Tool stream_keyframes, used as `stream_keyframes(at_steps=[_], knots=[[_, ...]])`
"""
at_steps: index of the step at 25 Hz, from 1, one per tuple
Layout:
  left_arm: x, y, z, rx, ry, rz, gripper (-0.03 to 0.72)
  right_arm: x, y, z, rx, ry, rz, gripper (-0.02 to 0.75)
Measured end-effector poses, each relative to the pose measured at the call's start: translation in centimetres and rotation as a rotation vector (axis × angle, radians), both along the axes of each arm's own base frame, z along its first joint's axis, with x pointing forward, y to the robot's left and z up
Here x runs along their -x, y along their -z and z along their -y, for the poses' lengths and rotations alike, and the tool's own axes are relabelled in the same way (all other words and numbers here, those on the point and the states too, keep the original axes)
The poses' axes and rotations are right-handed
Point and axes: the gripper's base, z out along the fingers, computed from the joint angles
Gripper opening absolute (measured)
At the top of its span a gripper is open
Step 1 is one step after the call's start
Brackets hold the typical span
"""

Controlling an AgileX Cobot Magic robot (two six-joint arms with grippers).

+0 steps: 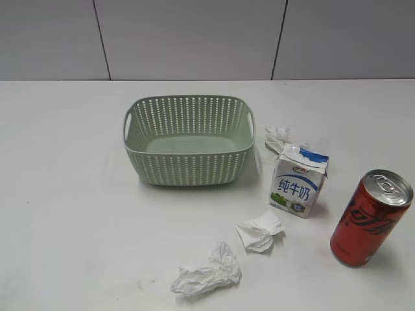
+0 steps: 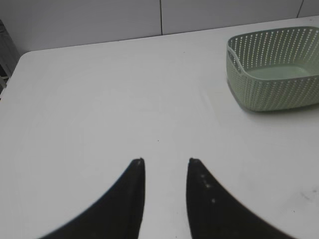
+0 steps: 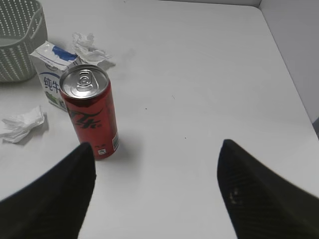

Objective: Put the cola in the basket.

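Cola [image 1: 370,219]: standing upright on the worktop [image 1: 78,214], right of the basket [image 1: 188,140].
Right tool [image 3: 157,144]: gaping wide, gripping nothing.
Left tool [image 2: 165,161]: sitting parted, empty.

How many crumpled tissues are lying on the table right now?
3: one behind the milk carton near the basket at, one in front of the carton at, one nearest the camera at.

Left gripper [image 2: 166,162] fingers [image 2: 132,194] slightly parted above bare table [image 2: 99,109]; basket [image 2: 274,84] far right.
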Motion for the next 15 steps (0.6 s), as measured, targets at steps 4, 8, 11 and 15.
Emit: stream_keyframes(at_steps=[4, 8, 11, 15], knots=[[0.00, 0.00, 0.00, 0.000, 0.000, 0.000, 0.230, 0.00, 0.00, 0.00, 0.000, 0.000, 0.000, 0.575], [0.00, 0.00, 0.00, 0.000, 0.000, 0.000, 0.232, 0.00, 0.00, 0.00, 0.000, 0.000, 0.000, 0.575], [0.00, 0.00, 0.00, 0.000, 0.000, 0.000, 0.232, 0.00, 0.00, 0.00, 0.001, 0.000, 0.000, 0.575], [0.00, 0.00, 0.00, 0.000, 0.000, 0.000, 0.232, 0.00, 0.00, 0.00, 0.001, 0.000, 0.000, 0.573]])
